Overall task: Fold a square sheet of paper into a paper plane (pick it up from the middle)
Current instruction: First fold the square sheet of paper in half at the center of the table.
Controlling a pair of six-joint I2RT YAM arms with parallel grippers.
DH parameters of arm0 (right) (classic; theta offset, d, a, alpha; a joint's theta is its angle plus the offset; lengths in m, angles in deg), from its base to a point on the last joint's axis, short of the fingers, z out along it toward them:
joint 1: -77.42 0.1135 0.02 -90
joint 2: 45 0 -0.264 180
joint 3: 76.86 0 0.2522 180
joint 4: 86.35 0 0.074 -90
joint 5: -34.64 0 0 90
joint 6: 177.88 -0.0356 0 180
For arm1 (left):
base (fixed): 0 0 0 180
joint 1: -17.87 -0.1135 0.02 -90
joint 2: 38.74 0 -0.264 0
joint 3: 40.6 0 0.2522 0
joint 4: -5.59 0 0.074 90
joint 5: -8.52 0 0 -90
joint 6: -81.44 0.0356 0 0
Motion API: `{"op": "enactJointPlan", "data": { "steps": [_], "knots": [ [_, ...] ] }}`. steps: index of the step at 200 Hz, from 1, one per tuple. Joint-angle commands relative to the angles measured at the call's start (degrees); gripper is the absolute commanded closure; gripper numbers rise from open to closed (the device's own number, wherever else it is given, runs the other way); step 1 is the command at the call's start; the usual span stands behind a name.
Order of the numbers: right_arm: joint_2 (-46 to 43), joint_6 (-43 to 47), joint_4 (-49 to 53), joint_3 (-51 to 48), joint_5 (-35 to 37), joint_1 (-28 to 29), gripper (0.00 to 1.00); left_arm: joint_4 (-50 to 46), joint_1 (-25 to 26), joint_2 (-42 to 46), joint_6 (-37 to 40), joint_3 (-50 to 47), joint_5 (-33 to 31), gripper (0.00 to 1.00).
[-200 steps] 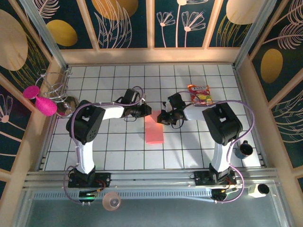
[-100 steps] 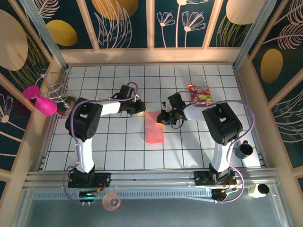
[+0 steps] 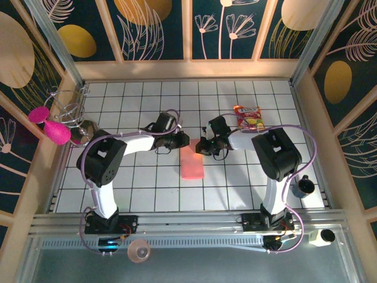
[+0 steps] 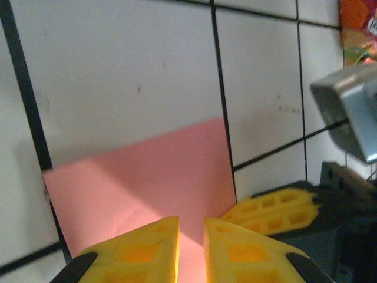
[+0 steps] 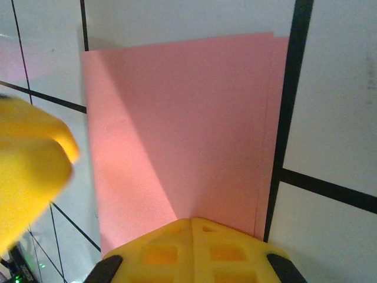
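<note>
- Left gripper (image 3: 184, 141) returning to far-left corner of square sheet of paper (image 3: 192, 162) after brief retreat leftward; jaws standing slightly apart, gripping nothing.
- Right gripper (image 3: 200, 146) staying fully closed, tips pressing sheet's far-right edge.
- Sheet lying folded at mid-table, not shifting.
- Judgement: arms setting up next crease.

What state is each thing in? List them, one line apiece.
square sheet of paper: folded into a narrow rectangle, lying flat on the tiles
left gripper: jaws a narrow gap apart, tips over the paper's far end
right gripper: shut, tips at the paper's edge
snack packet: lying flat, apart from the paper
</note>
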Motion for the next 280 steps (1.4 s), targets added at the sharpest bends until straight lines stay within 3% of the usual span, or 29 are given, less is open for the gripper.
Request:
{"op": "enactJointPlan", "data": {
  "steps": [1, 27, 80, 129, 158, 195, 247, 280],
  "knots": [
    [10.03, 1.16, 12.41, -5.33, 20.04, -1.23, 1.0, 1.71, -0.1, 0.32, -3.0, -2.5, 2.37, 0.82],
    [10.36, 1.15, 12.21, -5.41, 20.09, -1.3, 1.0, -0.93, 0.02, -0.33, -2.04, -3.4, 1.58, 0.82],
    [10.52, 0.72, 12.22, -5.76, 20.99, -1.55, 1.0, -10.92, -0.96, 0.38, 3.78, -3.74, -7.14, 0.82],
    [9.59, -0.12, 11.78, -5.26, 20.7, -1.74, 1.0, -18.39, -2.01, 7.3, 7.44, -1.19, -11.31, 0.82],
    [8.51, -1.11, 11.48, -2.85, 19.61, -1.73, 1.0, -14.89, -1.74, 12.01, 4.32, -1.8, -8.5, 0.82],
    [7.93, -1.77, 11.3, 5.17, 19.19, -2.26, 1.0, -5.83, -0.08, 12.03, -3.25, -5.12, -4.85, 0.77],
    [-2.7, -2.12, 2.2, 7.11, 3.93, -2.4, 1.0, 6.36, 0.81, 13.41, -12.27, -10.18, -1.03, 0.68],
    [-7.82, -3.68, -0.56, 5.91, 1.35, -2.62, 0.97, 8.81, 1.81, 11.92, -13.44, -10.62, 1.1, 0.68]
  ]
}}
